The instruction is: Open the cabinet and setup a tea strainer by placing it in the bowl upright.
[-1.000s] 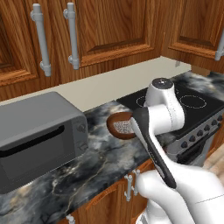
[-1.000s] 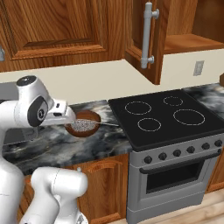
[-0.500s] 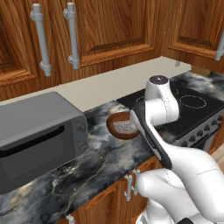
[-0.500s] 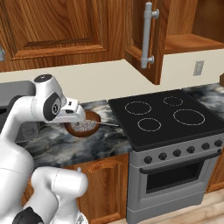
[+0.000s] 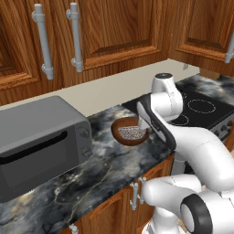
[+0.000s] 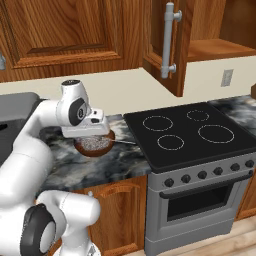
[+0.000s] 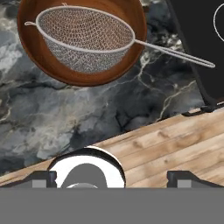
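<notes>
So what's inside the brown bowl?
The tea strainer sits upright in the bowl, its mesh basket open side up and its long handle sticking out over the rim toward the stove. The basket looks empty. The mesh covers the bottom of the bowl.

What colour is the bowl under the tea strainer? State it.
Dark reddish-brown wood. The bowl shows best in the hand view, with the silver tea strainer sitting in it.

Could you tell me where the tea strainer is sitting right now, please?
The tea strainer sits upright in the bowl on the dark marble counter, its handle reaching over the rim toward the stove.
</notes>
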### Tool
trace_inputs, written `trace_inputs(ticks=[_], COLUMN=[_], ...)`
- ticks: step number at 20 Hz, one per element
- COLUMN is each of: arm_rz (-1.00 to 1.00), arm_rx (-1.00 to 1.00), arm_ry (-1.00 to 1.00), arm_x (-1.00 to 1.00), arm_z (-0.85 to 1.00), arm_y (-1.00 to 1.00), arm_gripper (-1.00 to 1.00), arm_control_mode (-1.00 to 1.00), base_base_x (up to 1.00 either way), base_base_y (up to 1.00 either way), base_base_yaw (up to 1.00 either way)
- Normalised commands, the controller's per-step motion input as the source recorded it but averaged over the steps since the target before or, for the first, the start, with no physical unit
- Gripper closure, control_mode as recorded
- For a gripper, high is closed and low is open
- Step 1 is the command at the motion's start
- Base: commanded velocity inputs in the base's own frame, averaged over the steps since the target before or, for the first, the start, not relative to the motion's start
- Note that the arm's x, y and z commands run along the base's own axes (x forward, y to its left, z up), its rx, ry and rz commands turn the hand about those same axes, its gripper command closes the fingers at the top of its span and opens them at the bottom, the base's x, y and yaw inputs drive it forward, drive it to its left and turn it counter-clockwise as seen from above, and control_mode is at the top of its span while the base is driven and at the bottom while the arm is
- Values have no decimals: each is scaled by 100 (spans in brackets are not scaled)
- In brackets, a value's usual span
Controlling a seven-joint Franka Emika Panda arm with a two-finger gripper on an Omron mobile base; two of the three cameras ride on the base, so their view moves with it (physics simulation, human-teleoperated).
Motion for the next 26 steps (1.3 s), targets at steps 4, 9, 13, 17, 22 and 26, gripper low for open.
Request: trace_inputs(ticks=[4,9,13,17,22,26], arm_rz=[22,27,28,28,25,20], arm_rx=[-5,0,0,-2,-2,0], arm_ry=[0,0,0,0,0,0], arm_x=[0,10,36,39,33,27], arm_z=[-14,-30,-29,-8,0,0], arm_y=[34,11,0,5,19,29], arm_gripper=[-100,-100,-100,-100,-100,-100], arm_control_mode=[-100,-100,-100,-100,-100,-100], base_base_x=[0,0,0,0,0,0], base_base_y=[0,0,0,0,0,0], base_base_yaw=[0,0,0,0,0,0])
